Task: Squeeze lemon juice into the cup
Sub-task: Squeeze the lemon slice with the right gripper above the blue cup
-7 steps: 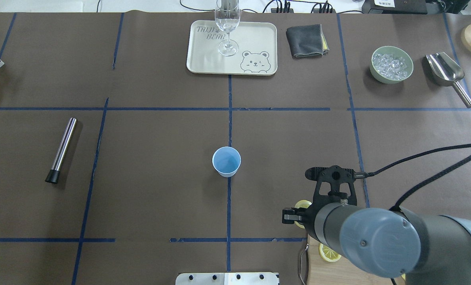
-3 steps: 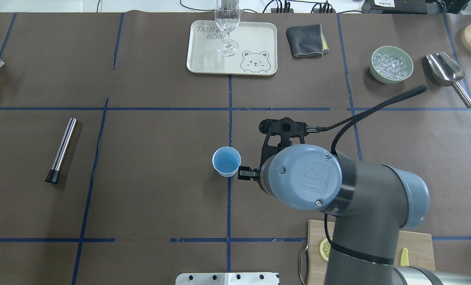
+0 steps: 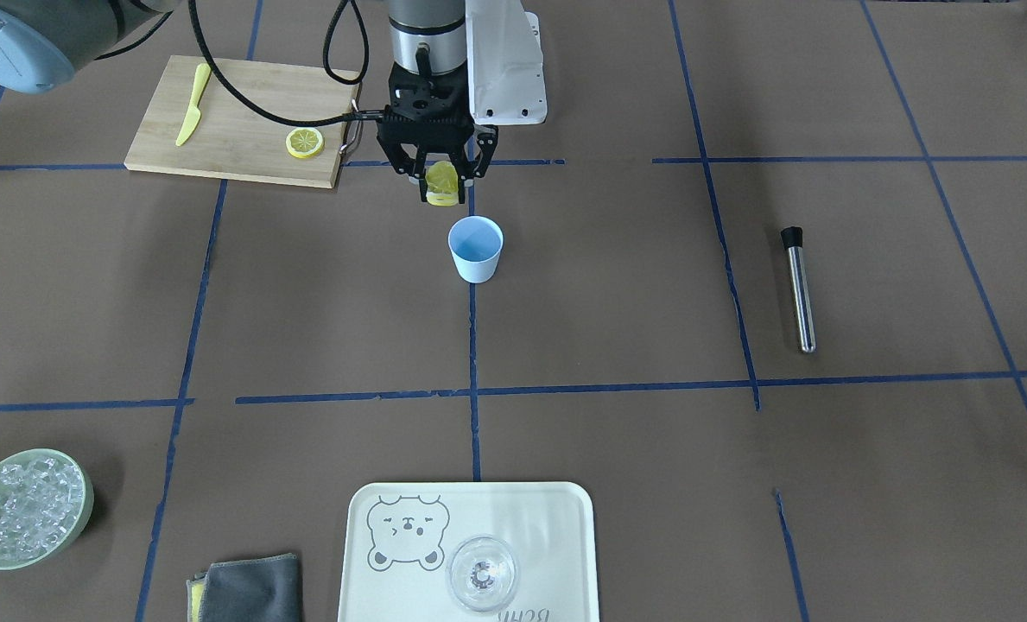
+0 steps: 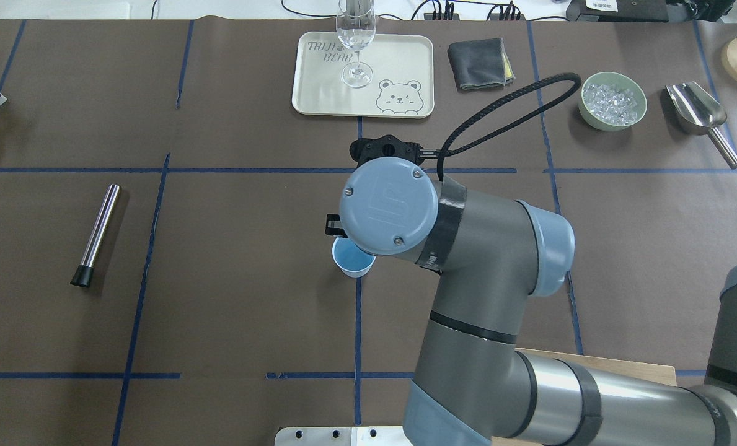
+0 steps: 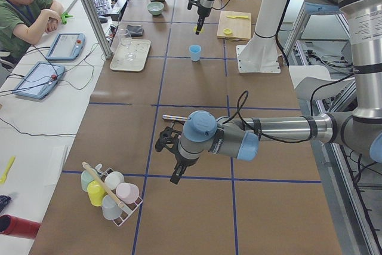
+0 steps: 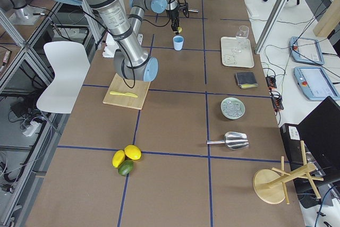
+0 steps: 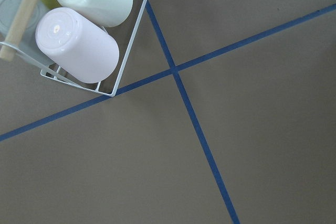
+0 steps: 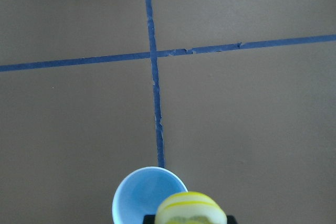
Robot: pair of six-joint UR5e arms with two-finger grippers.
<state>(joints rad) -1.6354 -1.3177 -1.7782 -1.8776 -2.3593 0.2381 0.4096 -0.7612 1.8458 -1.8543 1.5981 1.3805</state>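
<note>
My right gripper [image 3: 441, 186] is shut on a thin yellow lemon slice [image 3: 445, 180] and holds it edge-up in the air. It hangs just above the pale-blue cup [image 3: 476, 249], a little toward the robot's side of its rim. In the right wrist view the lemon slice [image 8: 188, 207] sits low in the frame, over the near edge of the cup [image 8: 142, 195]. In the overhead view the arm hides a small part of the cup [image 4: 349, 265]. A second lemon slice [image 3: 305, 142] lies on the wooden cutting board [image 3: 237, 95]. My left gripper [image 5: 162, 141] hovers far off by a cup rack; I cannot tell whether it is open.
A yellow plastic knife [image 3: 192, 105] lies on the board. A cream tray [image 3: 565, 505] holds a clear glass [image 3: 481, 573]. A green bowl of ice [image 3: 86, 505], a grey cloth [image 3: 250, 589], a steel muddler [image 3: 800, 289] and a metal scoop [image 4: 697, 111] ring the table. A wire cup rack [image 7: 126, 59] is under my left wrist.
My right arm has swung from the cutting board left and forward to the cup, carrying the lemon slice. The cup has not moved.
</note>
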